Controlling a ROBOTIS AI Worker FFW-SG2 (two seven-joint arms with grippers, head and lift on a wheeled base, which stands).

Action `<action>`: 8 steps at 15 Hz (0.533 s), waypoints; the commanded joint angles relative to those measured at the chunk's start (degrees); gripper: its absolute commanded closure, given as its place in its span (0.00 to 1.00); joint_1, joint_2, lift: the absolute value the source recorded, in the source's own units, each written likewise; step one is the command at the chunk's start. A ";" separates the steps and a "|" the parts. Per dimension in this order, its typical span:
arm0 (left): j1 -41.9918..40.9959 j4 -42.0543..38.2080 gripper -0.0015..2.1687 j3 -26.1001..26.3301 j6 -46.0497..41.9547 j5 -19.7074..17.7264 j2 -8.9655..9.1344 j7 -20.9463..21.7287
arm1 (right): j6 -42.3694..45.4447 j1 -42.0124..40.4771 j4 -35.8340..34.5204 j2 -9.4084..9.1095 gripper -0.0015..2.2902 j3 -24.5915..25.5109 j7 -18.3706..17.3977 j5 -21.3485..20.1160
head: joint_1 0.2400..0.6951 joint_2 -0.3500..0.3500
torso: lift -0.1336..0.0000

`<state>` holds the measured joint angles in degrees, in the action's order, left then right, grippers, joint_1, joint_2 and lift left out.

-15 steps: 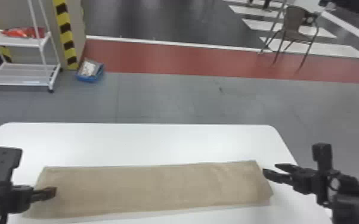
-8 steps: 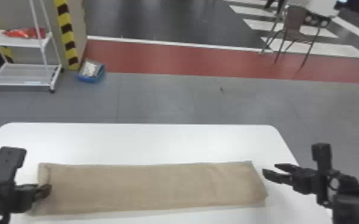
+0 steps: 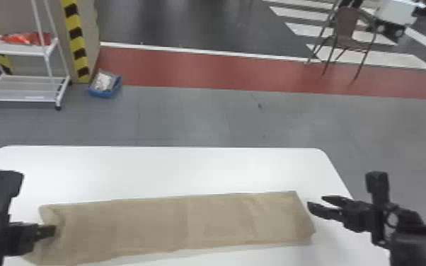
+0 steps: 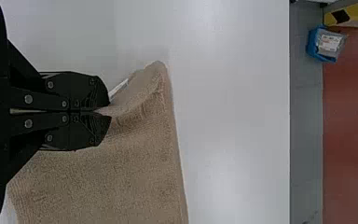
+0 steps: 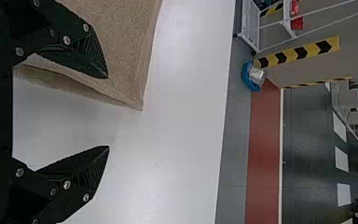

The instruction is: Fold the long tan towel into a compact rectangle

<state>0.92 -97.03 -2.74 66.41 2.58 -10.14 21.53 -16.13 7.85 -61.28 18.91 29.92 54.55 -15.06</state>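
In left jaws, tan towel (image 3: 152, 226)

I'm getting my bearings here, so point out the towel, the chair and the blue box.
Towel (image 3: 159, 224), head view, middle of its upper surface.
Chair (image 3: 345, 25), head view, its backrest.
Blue box (image 3: 102, 94), head view, its near wall.
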 commanded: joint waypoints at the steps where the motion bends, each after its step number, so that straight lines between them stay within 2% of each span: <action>1: -0.04 -3.51 0.64 -0.07 5.63 -2.40 0.38 0.45 | 0.35 -0.29 -0.42 -0.89 0.18 -0.04 0.03 0.12 | 1.00 0.16 | 1.00; 3: 0.31 -5.01 0.64 -0.07 8.61 -3.81 1.35 0.54 | 0.70 -0.47 -1.21 -1.86 0.18 -0.21 0.11 0.12 | 1.00 0.14 | 1.00; 8: 1.63 -7.29 0.64 -1.92 10.37 -10.40 2.49 0.10 | 0.53 -1.61 -3.32 -3.18 0.18 0.23 0.82 1.96 | 1.00 0.11 | 1.00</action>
<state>2.17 -104.06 -3.77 76.69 -5.91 -8.00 21.64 -15.72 6.49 -64.23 16.19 29.89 55.23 -13.52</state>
